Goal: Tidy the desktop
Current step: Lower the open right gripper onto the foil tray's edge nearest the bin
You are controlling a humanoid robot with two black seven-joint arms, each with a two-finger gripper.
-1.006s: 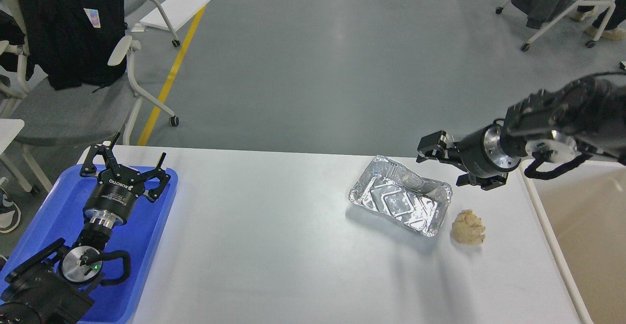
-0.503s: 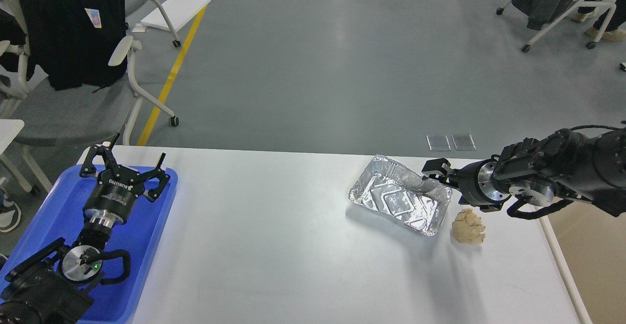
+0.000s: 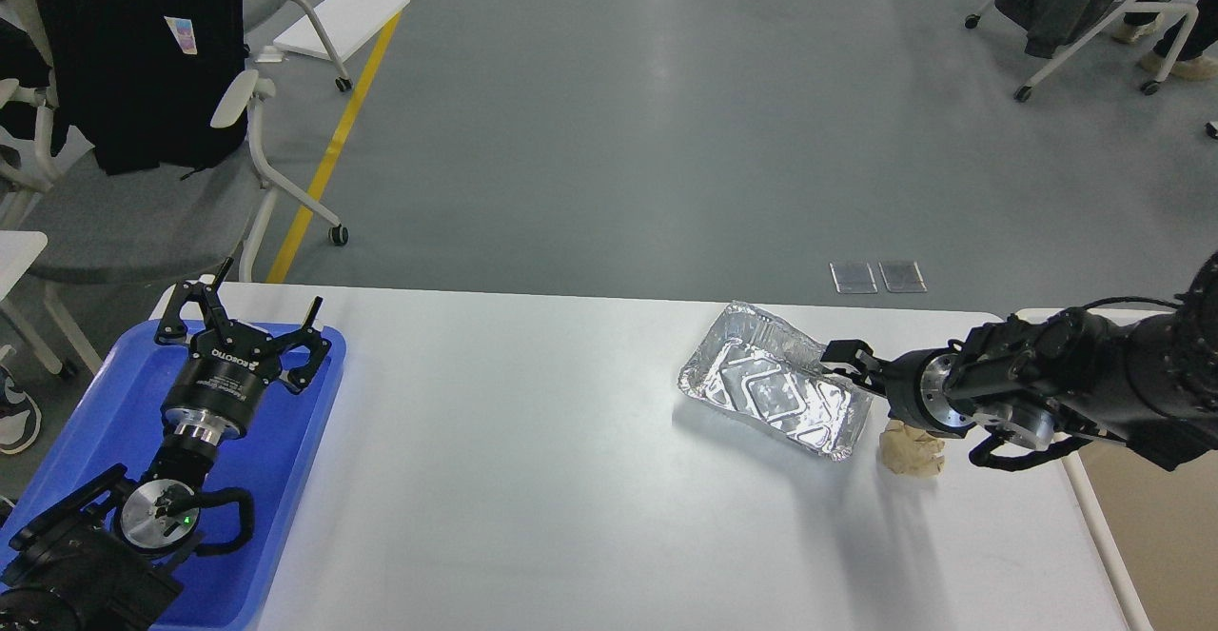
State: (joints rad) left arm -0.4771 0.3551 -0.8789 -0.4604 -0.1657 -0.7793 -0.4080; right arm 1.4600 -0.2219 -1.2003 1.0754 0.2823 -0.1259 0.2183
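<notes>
The desktop (image 3: pixel 533 460) is a wide white tabletop. A crumpled foil tray (image 3: pixel 775 393) lies empty on its right half. A crumpled beige paper ball (image 3: pixel 909 452) lies just right of the tray's near corner. My right gripper (image 3: pixel 845 363) reaches in low from the right and is at the tray's right rim, its fingers wide open; the wrist hangs over the paper ball and hides part of it. My left gripper (image 3: pixel 245 319) is open and empty above the blue tray (image 3: pixel 86 422) at the left edge.
A white-rimmed beige bin (image 3: pixel 1166 526) stands against the desktop's right edge. Grey wheeled chairs (image 3: pixel 143 222) with a black jacket stand behind the left corner, and another chair (image 3: pixel 1066 3) stands far back right. Grey floor lies beyond the far edge.
My right arm has come down and moved left, from above the foil tray's far right corner to its right rim, now covering part of the paper ball. The left arm has not moved.
</notes>
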